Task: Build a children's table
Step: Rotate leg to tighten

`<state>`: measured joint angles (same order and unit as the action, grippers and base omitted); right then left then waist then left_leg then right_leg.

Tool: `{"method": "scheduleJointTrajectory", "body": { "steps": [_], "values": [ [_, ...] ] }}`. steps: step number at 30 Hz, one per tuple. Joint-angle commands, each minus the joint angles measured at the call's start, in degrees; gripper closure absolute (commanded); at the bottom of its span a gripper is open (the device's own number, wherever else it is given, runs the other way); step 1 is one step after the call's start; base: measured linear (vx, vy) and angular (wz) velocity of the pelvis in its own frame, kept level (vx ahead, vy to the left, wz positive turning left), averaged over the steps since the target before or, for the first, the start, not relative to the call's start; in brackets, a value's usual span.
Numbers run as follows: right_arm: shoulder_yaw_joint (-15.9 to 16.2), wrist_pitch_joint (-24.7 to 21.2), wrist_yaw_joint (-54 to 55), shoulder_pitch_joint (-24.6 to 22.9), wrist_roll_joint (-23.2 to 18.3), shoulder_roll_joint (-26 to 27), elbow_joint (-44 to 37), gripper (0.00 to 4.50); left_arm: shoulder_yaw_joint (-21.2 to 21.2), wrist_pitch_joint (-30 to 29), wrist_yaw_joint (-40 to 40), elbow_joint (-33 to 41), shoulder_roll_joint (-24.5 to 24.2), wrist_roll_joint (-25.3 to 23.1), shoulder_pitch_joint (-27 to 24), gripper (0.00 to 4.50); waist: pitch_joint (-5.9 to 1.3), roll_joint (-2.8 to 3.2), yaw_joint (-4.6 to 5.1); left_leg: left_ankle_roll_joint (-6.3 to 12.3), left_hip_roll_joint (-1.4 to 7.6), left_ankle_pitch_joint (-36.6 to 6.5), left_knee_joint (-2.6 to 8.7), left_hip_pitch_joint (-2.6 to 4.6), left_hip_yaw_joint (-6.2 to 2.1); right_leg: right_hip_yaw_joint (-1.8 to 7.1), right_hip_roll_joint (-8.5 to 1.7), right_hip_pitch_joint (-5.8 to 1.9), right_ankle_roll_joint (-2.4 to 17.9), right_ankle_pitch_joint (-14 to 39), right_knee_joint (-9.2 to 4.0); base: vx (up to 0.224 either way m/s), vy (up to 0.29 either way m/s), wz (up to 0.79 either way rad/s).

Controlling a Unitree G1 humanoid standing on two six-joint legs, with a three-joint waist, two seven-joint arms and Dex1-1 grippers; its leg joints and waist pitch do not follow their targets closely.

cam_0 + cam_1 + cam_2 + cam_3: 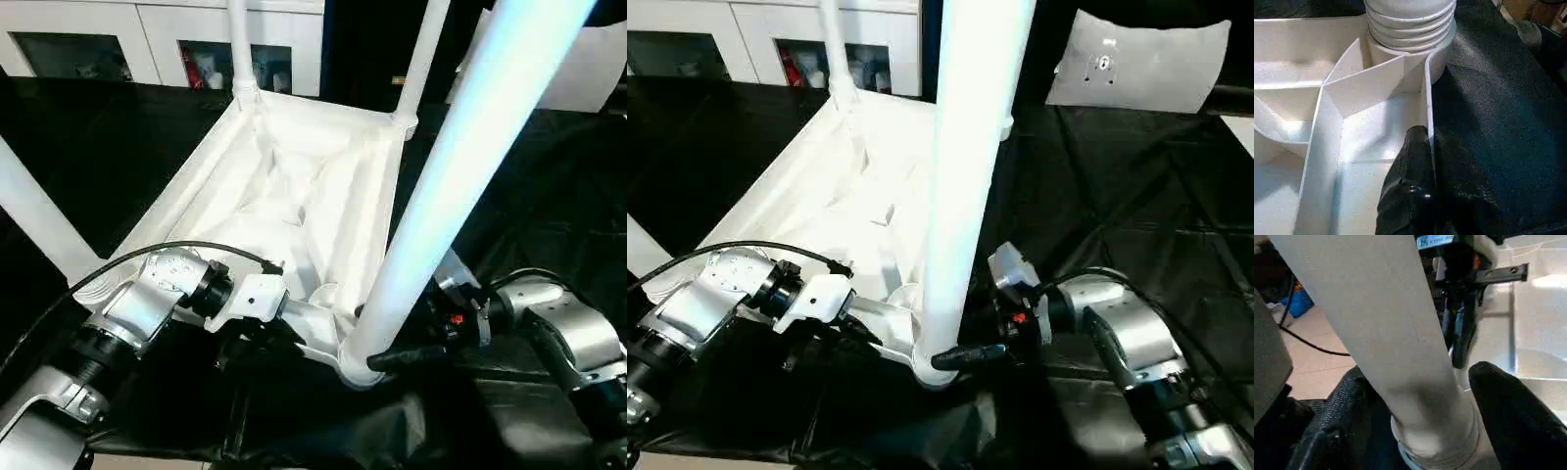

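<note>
- My left gripper (284,313): fingers together, pinched on the side rim of the table top (294,186), near the corner socket.
- My right gripper (1415,396): fingers apart, straddling the near leg (460,176) just above its socket; not clamped.
- The top lies underside-up on the black cloth (1117,196), legs standing up.
- Judged light, stiff, slick plastic; best gripped low on the leg.
- Leg tops are cut off.

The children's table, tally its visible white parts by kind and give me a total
Table top: 1
Legs standing in corner sockets: 4, near right, near left, far left, far right
Total: 5
</note>
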<state>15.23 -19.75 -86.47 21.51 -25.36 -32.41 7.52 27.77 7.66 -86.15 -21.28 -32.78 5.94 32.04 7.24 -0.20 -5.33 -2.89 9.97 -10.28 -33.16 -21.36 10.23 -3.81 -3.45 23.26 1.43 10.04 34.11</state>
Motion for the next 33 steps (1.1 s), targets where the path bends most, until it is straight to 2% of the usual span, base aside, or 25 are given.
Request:
{"method": "scheduleJointTrajectory", "body": {
  "steps": [1,5,6,8,11,12,14,15,16,17,18,20,21,22,23,24,25,27,28,29,30,31,32,33],
  "values": [
    [0.27,-0.3,-0.94,0.78,-0.39,-0.04,0.31,1.63,1.53,0.87,-2.63,-0.3,0.09,-1.27,0.61,4.5,-2.62,0.03,0.31,3.61,3.9,-13.02,4.4,0.92,-1.27,3.53,-5.51,-2.17,12.88,18.54,-4.41,0.0,0.0,0.0],
    [0.41,-0.58,-1.1,0.94,-0.41,0.29,0.48,2.07,1.24,-0.12,-2.87,-0.36,-0.23,-1.15,0.63,4.5,-2.24,0.12,0.25,2.95,3.99,-14.55,4.7,0.95,-1.39,3.63,-5.69,-2.1,12.23,21.43,-4.73,0.0,0.0,0.0],
    [0.29,-0.97,-0.93,0.77,-0.64,0.53,0.2,2.11,0.8,-1.53,-2.61,-0.18,-0.26,-0.84,0.57,4.5,-2.0,0.33,0.24,2.65,4.0,-15.38,4.82,0.97,-1.42,3.68,-5.7,-1.99,12.12,22.51,-4.9,0.0,0.0,0.0],
    [0.05,-1.47,-0.59,0.5,-0.93,0.73,-0.14,2.2,0.39,-2.75,-2.22,0.01,-0.27,-0.6,0.49,4.5,-1.83,0.15,0.28,2.38,4.0,-15.75,4.89,1.02,-1.49,3.72,-5.79,-2.0,11.96,23.92,-4.97,0.0,0.0,0.0],
    [-1.28,-2.62,2.2,-0.83,-1.7,1.5,-1.37,2.31,-1.01,-6.51,0.2,0.78,-0.31,-0.2,-0.04,4.5,-1.44,0.45,0.24,2.06,4.02,-16.38,5.03,1.18,-1.53,3.89,-5.85,-1.78,11.97,25.61,-5.22,0.0,0.0,0.0],
    [-3.3,-2.59,6.3,-2.23,-2.02,2.97,-1.89,2.32,-2.48,-9.05,3.83,1.53,-0.19,-0.61,-0.74,4.5,-1.23,0.72,0.29,1.74,4.13,-16.94,5.16,1.07,-1.58,4.0,-6.0,-1.82,11.85,26.25,-5.33,0.0,0.0,0.0],
    [-4.32,-2.93,9.13,-3.05,-1.83,3.71,-2.18,2.33,-3.25,-11.01,5.83,2.13,-0.12,-0.8,-1.18,4.5,-1.08,0.62,0.45,1.6,3.94,-17.14,5.25,1.01,-1.72,3.93,-6.01,-1.84,11.32,27.92,-5.47,0.0,0.0,0.0],
    [-5.33,-2.57,12.66,-4.32,-1.12,4.62,-2.91,2.34,-4.3,-13.65,8.27,3.03,0.04,-0.76,-1.76,4.5,-0.89,0.96,0.52,1.39,3.98,-16.99,5.35,1.0,-1.86,3.96,-6.08,-1.74,10.9,28.82,-5.51,0.0,0.0,0.0],
    [-5.64,-2.02,13.83,-4.87,-0.74,4.99,-3.31,2.34,-4.73,-14.56,9.16,3.39,0.14,-0.68,-1.98,4.5,-0.77,0.78,0.74,1.46,3.82,-17.18,5.4,1.0,-1.83,3.92,-5.96,-1.66,10.47,29.78,-5.72,0.0,0.0,0.0],
    [-6.78,-1.66,19.22,-6.99,0.7,6.58,-5.43,2.34,-6.39,-18.92,12.89,5.69,1.06,-0.2,-2.98,4.5,-0.53,1.08,0.99,1.01,3.87,-17.34,5.63,0.63,-2.02,3.92,-6.1,-1.88,9.96,30.79,-5.62,0.0,0.0,0.0],
    [-7.01,-1.8,20.73,-7.49,1.07,7.12,-5.95,2.36,-6.64,-19.88,13.81,6.3,1.35,-0.28,-3.21,4.5,-0.5,1.0,1.0,0.91,3.92,-17.51,5.69,0.81,-2.05,3.93,-6.1,-1.74,9.62,31.19,-5.87,0.0,0.0,0.0],
    [-7.57,-2.0,25.8,-8.93,2.85,9.04,-7.46,2.37,-7.37,-23.33,17.01,8.36,2.53,-0.83,-3.86,4.5,-0.32,0.89,1.74,0.96,3.65,-17.87,5.8,0.69,-2.12,3.86,-6.04,-1.69,9.14,32.17,-6.1,0.0,0.0,0.0],
    [-7.67,-1.82,27.82,-9.35,3.91,9.84,-7.92,2.39,-7.68,-24.83,18.45,9.13,3.2,-1.08,-4.01,4.5,-0.33,0.91,2.59,1.18,3.47,-16.69,5.94,0.32,-2.26,3.64,-5.96,-1.95,8.6,31.91,-5.99,0.0,0.0,0.0],
    [-7.67,-1.82,27.82,-9.35,3.91,9.84,-7.92,2.39,-7.68,-24.83,18.45,9.13,3.2,-1.08,-4.01,4.5,-0.35,0.91,2.68,1.35,3.42,-16.41,5.98,0.37,-2.23,3.58,-5.87,-1.93,8.36,31.76,-6.19,0.0,0.0,0.0],
    [-7.78,-2.03,32.58,-9.82,5.74,12.05,-8.63,2.4,-8.27,-27.71,21.55,10.44,5.16,-1.21,-3.99,4.5,-0.39,0.75,2.96,1.48,3.46,-15.87,5.95,0.52,-2.05,3.68,-5.85,-1.82,8.4,31.1,-6.27,0.0,0.0,0.0],
    [-7.89,-2.32,38.25,-10.08,7.85,14.78,-9.11,2.42,-8.81,-30.58,24.88,11.59,7.55,-1.28,-3.84,4.5,-0.47,0.93,3.16,1.63,3.43,-14.46,5.92,0.65,-1.86,3.7,-5.66,-1.73,8.83,28.75,-6.22,0.0,0.0,0.0],
    [-7.91,-2.82,41.65,-10.14,8.84,16.37,-9.34,2.42,-9.08,-32.21,26.91,12.13,8.95,-1.54,-3.67,4.5,-0.49,0.7,3.48,1.6,3.41,-13.79,5.91,0.43,-1.84,3.68,-5.6,-1.74,9.37,27.55,-6.02,0.0,0.0,0.0],
    [-7.67,-3.56,47.43,-9.85,10.68,19.35,-9.35,2.47,-9.02,-34.53,30.33,12.51,11.63,-2.47,-3.09,4.5,-0.49,0.8,3.74,1.53,3.22,-13.41,5.91,0.34,-1.9,3.58,-5.62,-1.76,8.98,28.03,-6.05,0.0,0.0,0.0],
    [-7.95,-4.28,53.88,-8.94,12.5,22.97,-8.57,2.48,-9.1,-36.31,34.0,11.99,14.67,-3.29,-2.27,4.5,-0.44,0.8,3.82,1.8,3.17,-13.29,5.9,0.32,-1.84,3.65,-5.58,-1.79,8.56,27.79,-6.14,0.0,0.0,0.0],
    [-7.96,-4.31,54.11,-8.9,12.56,23.11,-8.53,2.49,-9.11,-36.35,34.14,11.95,14.79,-3.33,-2.23,4.5,-0.35,0.47,4.0,2.02,3.12,-13.57,6.0,0.26,-1.74,3.65,-5.48,-1.73,8.28,28.43,-6.33,0.0,0.0,0.0],
    [-8.12,-4.77,57.82,-8.27,13.71,25.23,-7.99,2.5,-8.91,-37.03,36.13,11.43,16.36,-4.01,-1.66,4.5,0.14,0.64,4.36,1.8,2.93,-16.19,6.15,0.14,-2.05,3.45,-5.68,-1.64,7.22,32.87,-6.71,0.0,0.0,0.0],
    [-8.1,-4.8,58.84,-8.07,14.15,25.74,-7.8,2.52,-8.84,-37.17,36.6,11.28,16.74,-4.19,-1.52,4.5,0.42,0.53,4.81,1.37,2.88,-17.72,6.32,0.01,-2.21,3.38,-5.69,-1.56,6.21,36.17,-6.99,0.0,0.0,0.0],
    [-7.87,-4.96,64.35,-6.87,16.45,28.67,-6.61,2.52,-8.53,-38.23,39.36,10.58,19.07,-5.1,-0.74,4.5,0.71,0.43,5.41,0.26,2.48,-21.16,6.27,-0.11,-2.84,2.81,-5.94,-1.53,3.41,44.01,-7.62,-0.102,0.021,-0.25],
    [-7.8,-5.42,67.23,-6.14,17.39,30.46,-5.84,2.52,-8.43,-38.87,40.86,10.15,20.49,-5.48,-0.27,4.5,1.13,0.63,6.18,-0.88,2.05,-25.49,6.02,0.35,-3.43,1.87,-6.01,-0.98,0.33,51.28,-8.85,-0.102,0.021,-0.25]
  ]
}}
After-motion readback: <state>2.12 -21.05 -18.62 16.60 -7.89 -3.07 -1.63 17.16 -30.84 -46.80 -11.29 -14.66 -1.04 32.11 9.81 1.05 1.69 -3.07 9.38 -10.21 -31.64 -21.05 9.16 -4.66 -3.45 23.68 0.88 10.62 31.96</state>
